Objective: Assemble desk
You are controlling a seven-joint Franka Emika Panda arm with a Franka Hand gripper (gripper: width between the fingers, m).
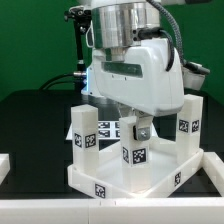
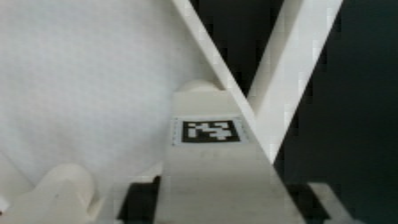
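Directly beneath the tool, clamped on one upright leg, the desk tabletop.

Bright overhead light, whites glaring; wrist view soft, blurred.

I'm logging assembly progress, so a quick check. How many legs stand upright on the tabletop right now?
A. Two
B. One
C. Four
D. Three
C: the exterior view shows four legs upright on the tabletop: one at its left, one at its right, one in front, and one behind under the tool.
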